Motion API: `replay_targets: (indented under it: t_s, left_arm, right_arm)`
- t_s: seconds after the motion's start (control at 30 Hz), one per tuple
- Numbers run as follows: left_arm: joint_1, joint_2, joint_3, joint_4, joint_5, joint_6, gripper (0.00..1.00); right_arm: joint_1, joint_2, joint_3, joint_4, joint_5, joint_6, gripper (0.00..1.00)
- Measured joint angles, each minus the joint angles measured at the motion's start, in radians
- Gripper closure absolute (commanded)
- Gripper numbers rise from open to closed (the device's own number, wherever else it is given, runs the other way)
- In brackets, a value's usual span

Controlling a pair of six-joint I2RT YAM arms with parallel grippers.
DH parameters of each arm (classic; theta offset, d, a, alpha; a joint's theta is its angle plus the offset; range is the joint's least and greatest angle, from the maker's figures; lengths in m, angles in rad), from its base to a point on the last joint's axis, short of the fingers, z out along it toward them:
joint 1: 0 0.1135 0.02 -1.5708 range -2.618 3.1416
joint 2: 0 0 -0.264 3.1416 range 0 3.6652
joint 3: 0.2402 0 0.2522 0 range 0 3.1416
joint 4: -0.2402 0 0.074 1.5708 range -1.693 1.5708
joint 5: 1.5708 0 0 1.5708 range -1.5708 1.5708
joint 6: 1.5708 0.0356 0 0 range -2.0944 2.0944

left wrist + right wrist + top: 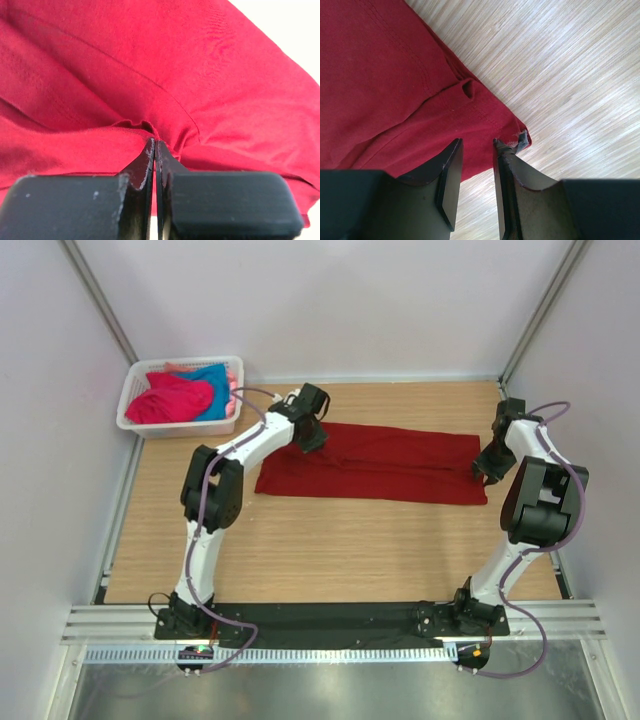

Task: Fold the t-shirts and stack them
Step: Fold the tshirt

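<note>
Far out to the left of the left gripper (312,436), in the back corner of the counter (330,540), sits a white lattice basket (127,412). It holds a crumpled bright pink t-shirt (168,402) with a turquoise t-shirt (214,390) just beside it on the side nearer the gripper.

The left gripper is clenched on the dark red t-shirt (390,465). In the left wrist view its fingertips (149,152) meet with a small puckered fold of the red cloth (150,65) pinched between them, and the fabric spreads away from the tips across nearly the whole view.

From this gripper the dark red t-shirt runs rightward as a long, narrow folded band lying flat on the counter, reaching to the right gripper (487,466) at its far end.

The right gripper (476,150) is partly shut. Its two fingers stand a little apart above the end corner of the shirt (380,90), the hemmed edge passing under the gap between them. A small loose tuck in the cloth lies just ahead of the tips. Bare wood grain (570,75) shows to the right of the fingers.
</note>
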Motion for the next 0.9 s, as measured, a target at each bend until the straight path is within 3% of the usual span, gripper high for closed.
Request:
replay_targets:
  t_s: [0.33, 0.6, 0.67, 0.73, 0.9]
  left_arm:
    - [0.0, 0.075, 0.127, -0.017, -0.001, 0.134, 1.0]
    - [0.0, 0.095, 0.145, 0.037, 0.079, 0.193, 0.9]
    - [0.0, 0.095, 0.145, 0.057, 0.097, 0.213, 0.85]
    - [0.0, 0.095, 0.145, 0.063, 0.108, 0.24, 0.7]
    - [0.004, 0.087, 0.152, 0.033, 0.089, 0.318, 0.6]
  right_arm:
    - [0.0, 0.0, 0.0, 0.0, 0.0, 0.0, 0.63]
    - [0.0, 0.0, 0.0, -0.006, 0.0, 0.0, 0.63]
    - [0.0, -0.001, 0.0, -0.009, 0.0, 0.0, 0.63]
    - [0.0, -0.002, 0.0, -0.011, -0.001, 0.0, 0.62]
    - [0.0, -0.027, 0.001, -0.024, -0.011, 0.0, 0.62]
